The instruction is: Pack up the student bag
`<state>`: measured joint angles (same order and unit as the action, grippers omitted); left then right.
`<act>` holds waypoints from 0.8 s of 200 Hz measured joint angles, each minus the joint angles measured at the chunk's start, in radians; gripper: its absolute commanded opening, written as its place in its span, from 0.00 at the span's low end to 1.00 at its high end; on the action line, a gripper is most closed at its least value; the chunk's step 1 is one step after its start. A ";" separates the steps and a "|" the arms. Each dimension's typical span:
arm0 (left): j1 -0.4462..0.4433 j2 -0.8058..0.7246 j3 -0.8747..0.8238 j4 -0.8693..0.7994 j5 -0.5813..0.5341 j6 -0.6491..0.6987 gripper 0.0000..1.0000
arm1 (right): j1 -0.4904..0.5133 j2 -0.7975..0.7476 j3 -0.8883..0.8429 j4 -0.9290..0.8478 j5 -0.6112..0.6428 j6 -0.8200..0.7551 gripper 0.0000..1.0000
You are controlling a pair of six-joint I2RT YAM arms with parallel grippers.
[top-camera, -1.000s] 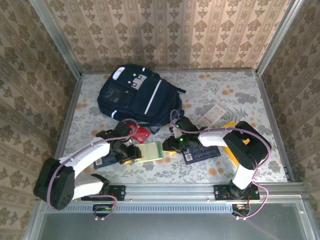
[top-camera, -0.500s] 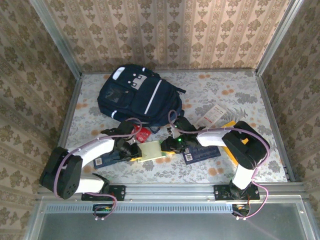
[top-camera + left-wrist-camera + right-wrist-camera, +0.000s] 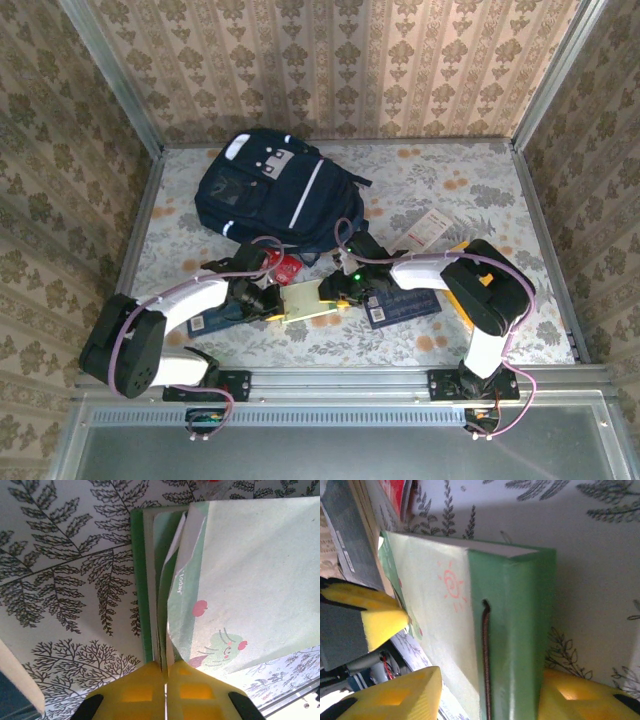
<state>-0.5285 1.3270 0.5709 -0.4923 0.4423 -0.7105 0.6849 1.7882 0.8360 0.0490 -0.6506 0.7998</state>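
Bag (image 3: 268,190) lies flat at the back left of the table (image 3: 470,180), just behind both grippers. Green notebook (image 3: 308,300) lies in front of it, between the two grippers. Left gripper (image 3: 272,302) is on the notebook's left edge. In the left wrist view its yellow fingers (image 3: 135,692) are pinched together on the cover edge, with only thin paper between them. Right gripper (image 3: 335,290) is on the notebook's right end. In the right wrist view the jaws are partly open and straddle the dark green spine, one finger (image 3: 580,695) against it. Cannot tell if they squeeze it. Red packet (image 3: 287,266) sits near the bag's front edge. Navy booklet (image 3: 405,306) lies under the right arm.
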 measured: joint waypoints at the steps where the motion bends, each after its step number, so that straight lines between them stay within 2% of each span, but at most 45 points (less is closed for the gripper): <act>1: 0.000 0.000 0.000 0.000 0.000 0.000 0.07 | 0.000 0.001 0.000 0.001 -0.002 0.002 0.47; 53: -0.001 0.003 0.000 0.014 0.013 0.000 0.05 | -0.012 0.047 -0.031 0.214 -0.055 0.123 0.37; 71: -0.004 0.005 0.001 0.018 0.016 0.000 0.07 | -0.012 0.069 -0.031 0.280 -0.073 0.153 0.24; 81: -0.006 0.005 0.004 0.014 0.014 0.000 0.13 | -0.013 0.075 -0.032 0.300 -0.081 0.165 0.17; 96: -0.010 0.000 0.013 0.003 0.004 0.010 0.29 | -0.015 0.068 -0.033 0.308 -0.087 0.158 0.08; 113: -0.013 -0.027 0.020 -0.035 -0.020 0.011 0.45 | -0.018 0.035 -0.033 0.287 -0.084 0.129 0.04; 139: 0.017 -0.135 0.061 -0.130 -0.041 0.040 0.57 | -0.036 -0.091 -0.034 0.206 -0.084 0.047 0.06; 160: 0.054 -0.204 0.146 -0.190 -0.042 0.085 0.61 | -0.051 -0.193 -0.027 0.144 -0.103 -0.026 0.00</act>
<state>-0.4747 1.1225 0.7166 -0.6823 0.4004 -0.6254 0.6342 1.5951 0.8085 0.1928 -0.7532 0.7738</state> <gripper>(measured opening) 0.592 0.211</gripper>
